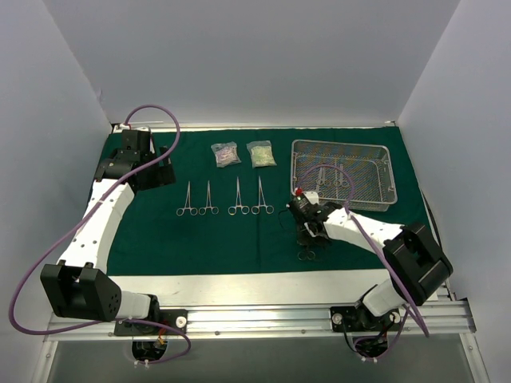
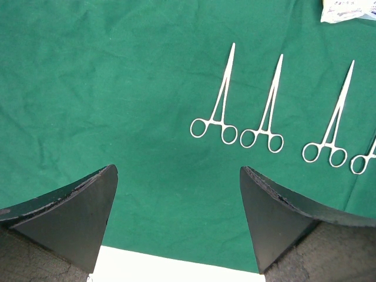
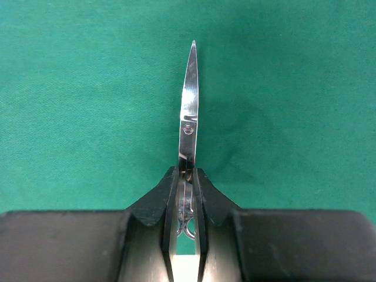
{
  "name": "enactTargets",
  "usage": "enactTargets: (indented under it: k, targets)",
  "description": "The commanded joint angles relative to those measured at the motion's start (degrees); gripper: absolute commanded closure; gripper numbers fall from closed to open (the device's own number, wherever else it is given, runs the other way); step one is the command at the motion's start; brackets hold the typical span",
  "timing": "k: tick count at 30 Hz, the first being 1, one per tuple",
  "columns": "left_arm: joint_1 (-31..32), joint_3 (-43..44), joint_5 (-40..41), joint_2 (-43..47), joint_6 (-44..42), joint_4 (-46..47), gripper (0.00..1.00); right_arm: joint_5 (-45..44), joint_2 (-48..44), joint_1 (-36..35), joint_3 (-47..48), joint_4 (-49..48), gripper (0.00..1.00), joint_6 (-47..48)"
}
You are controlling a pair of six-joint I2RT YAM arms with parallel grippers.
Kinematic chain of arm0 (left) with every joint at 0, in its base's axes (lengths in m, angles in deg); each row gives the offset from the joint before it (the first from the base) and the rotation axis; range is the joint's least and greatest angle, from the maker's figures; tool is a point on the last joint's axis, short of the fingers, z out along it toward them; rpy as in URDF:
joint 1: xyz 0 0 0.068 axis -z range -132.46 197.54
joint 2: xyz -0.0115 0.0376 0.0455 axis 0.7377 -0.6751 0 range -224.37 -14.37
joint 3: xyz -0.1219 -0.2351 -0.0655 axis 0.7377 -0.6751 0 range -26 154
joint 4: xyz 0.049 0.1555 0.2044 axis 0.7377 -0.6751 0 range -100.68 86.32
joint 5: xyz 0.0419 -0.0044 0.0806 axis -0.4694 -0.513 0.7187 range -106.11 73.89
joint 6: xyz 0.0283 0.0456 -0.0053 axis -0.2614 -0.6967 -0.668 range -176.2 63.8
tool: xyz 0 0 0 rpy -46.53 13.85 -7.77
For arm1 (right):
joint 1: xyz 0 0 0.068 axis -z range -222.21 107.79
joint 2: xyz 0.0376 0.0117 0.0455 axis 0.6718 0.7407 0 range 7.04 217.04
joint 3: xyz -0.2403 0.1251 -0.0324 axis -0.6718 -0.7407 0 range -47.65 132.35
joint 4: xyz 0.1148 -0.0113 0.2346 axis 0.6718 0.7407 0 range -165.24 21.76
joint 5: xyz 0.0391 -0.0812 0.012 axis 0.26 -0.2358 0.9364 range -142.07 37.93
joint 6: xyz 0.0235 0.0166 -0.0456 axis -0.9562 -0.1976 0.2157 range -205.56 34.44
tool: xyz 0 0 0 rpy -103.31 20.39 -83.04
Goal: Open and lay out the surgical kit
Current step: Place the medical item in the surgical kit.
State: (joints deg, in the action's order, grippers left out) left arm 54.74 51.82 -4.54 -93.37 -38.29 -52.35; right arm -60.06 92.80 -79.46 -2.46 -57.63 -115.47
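Observation:
The dark green cloth (image 1: 160, 231) lies spread flat on the table. The silver mesh tray (image 1: 380, 177) stands at its back right with a few instruments (image 1: 329, 179) still in it. Four steel instruments (image 1: 223, 199) lie in a row mid-cloth; they also show in the left wrist view (image 2: 218, 100). Two clear packets (image 1: 226, 154) (image 1: 261, 153) lie behind them. My right gripper (image 1: 307, 234) (image 3: 187, 174) is shut on a pair of scissors (image 3: 188, 106), blade pointing away, over the cloth right of the row. My left gripper (image 1: 164, 172) (image 2: 176, 176) is open and empty over the cloth's left part.
White walls close in the back and both sides. The cloth's near edge meets bare white table (image 1: 239, 287) in front of the arm bases. A purple cable (image 1: 152, 112) loops above the left arm.

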Motion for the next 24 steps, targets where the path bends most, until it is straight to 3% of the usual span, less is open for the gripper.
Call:
enactTargets:
  k: [1, 14, 16, 19, 24]
  targets:
    - [0.27, -0.12, -0.23, 1.66, 0.37, 1.38, 0.06, -0.19, 0.46, 0.87, -0.98, -0.37, 1.00, 0.91]
    - [0.18, -0.30, -0.50, 1.57, 0.28, 1.64, 0.06, 2.27, 1.34, 2.01, -3.62, -3.89, 1.00, -1.29]
    - [0.27, -0.30, -0.50, 1.57, 0.28, 1.64, 0.06, 2.10, 1.26, 2.10, -3.70, -3.72, 0.96, -1.29]
    - [0.18, -0.21, -0.50, 1.48, 0.28, 1.64, 0.06, 1.75, 0.12, 2.27, -3.27, -2.76, 0.79, -1.38]
    - [0.27, -0.04, -0.59, 1.39, 0.28, 1.56, 0.06, 0.26, -2.60, 2.28, 1.46, 2.41, 0.68, -1.90]
